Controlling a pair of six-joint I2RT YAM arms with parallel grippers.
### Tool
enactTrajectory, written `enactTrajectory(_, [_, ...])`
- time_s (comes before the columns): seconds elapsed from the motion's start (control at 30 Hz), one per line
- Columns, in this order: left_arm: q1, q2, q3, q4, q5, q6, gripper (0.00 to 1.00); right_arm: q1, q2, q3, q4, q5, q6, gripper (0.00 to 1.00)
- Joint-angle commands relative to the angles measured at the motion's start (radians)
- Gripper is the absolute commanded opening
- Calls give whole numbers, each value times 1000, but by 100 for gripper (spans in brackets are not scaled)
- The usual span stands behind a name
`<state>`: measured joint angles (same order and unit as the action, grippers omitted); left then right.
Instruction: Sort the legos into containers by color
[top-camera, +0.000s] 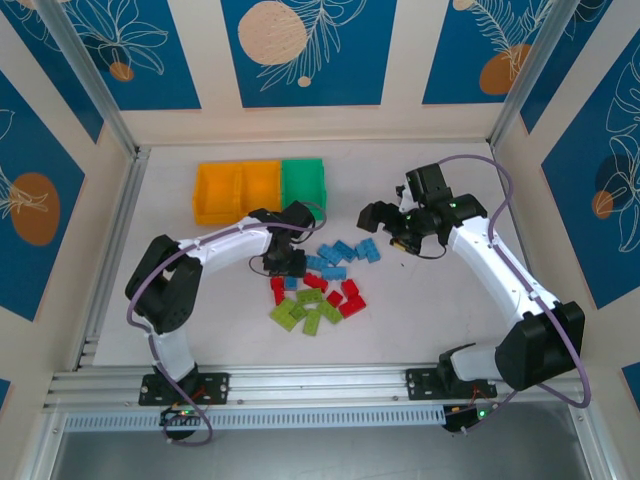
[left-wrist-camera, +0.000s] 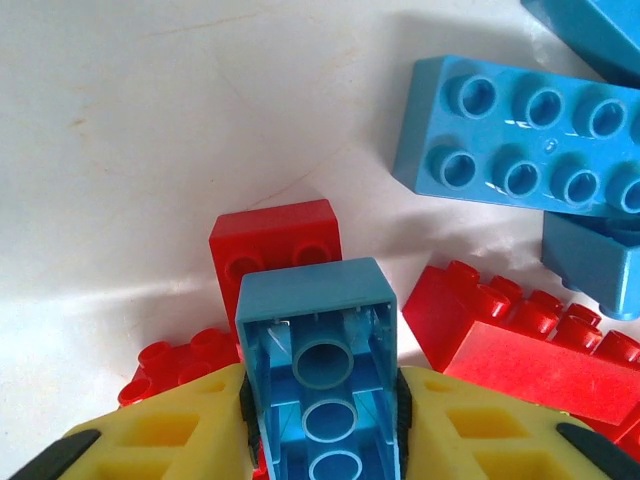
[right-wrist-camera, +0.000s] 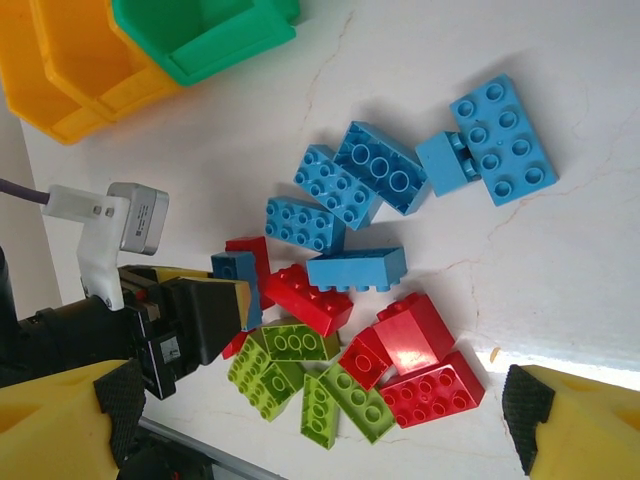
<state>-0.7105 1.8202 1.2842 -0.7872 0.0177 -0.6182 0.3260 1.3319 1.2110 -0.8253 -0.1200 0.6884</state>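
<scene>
White table (top-camera: 430, 310) first. Along its far side, left of centre, two orange-yellow bins (top-camera: 238, 190) and a green bin (top-camera: 303, 182) sit touching in a row, with the green one on the right end. The right gripper (top-camera: 380, 218) hovers just right of the lego pile (top-camera: 322, 288), jaws spread wide with nothing in them. The left gripper (top-camera: 283, 265) is down at the pile's left edge. The pile lies loose in front of the bins: blue bricks (top-camera: 342, 255) on the far side, red bricks (top-camera: 345, 298) in the middle, lime green bricks (top-camera: 300, 315) nearest. The left fingers (left-wrist-camera: 170, 430) are clamped on either side of one small blue brick (left-wrist-camera: 315, 330), hollow underside facing the wrist cam, with red ones right under it.
</scene>
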Motion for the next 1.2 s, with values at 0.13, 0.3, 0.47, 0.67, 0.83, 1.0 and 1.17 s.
enactTrajectory(0.13, [-3, -75, 12, 8, -41, 32, 30, 12, 0, 59, -29, 3, 23, 95])
enactTrajectory(0.3, [43, -117, 85, 11, -78, 44, 27, 18, 0, 82, -21, 0, 38, 95])
enactTrajectory(0.47, [185, -113, 178, 52, -84, 66, 27, 24, -1, 98, -5, 9, 53, 95])
enactTrajectory(0.67, [447, -7, 363, 112, -130, 98, 27, 30, 19, 111, 15, 8, 57, 95])
enactTrajectory(0.83, [596, 181, 559, 87, -150, 113, 28, 40, 17, 104, 14, 16, 60, 95])
enactTrajectory(1.0, [660, 341, 729, 20, -130, 124, 28, 45, 4, 83, 19, 19, 68, 95])
enactTrajectory(1.17, [675, 388, 796, -13, -119, 134, 49, 48, 1, 83, 15, 20, 66, 95])
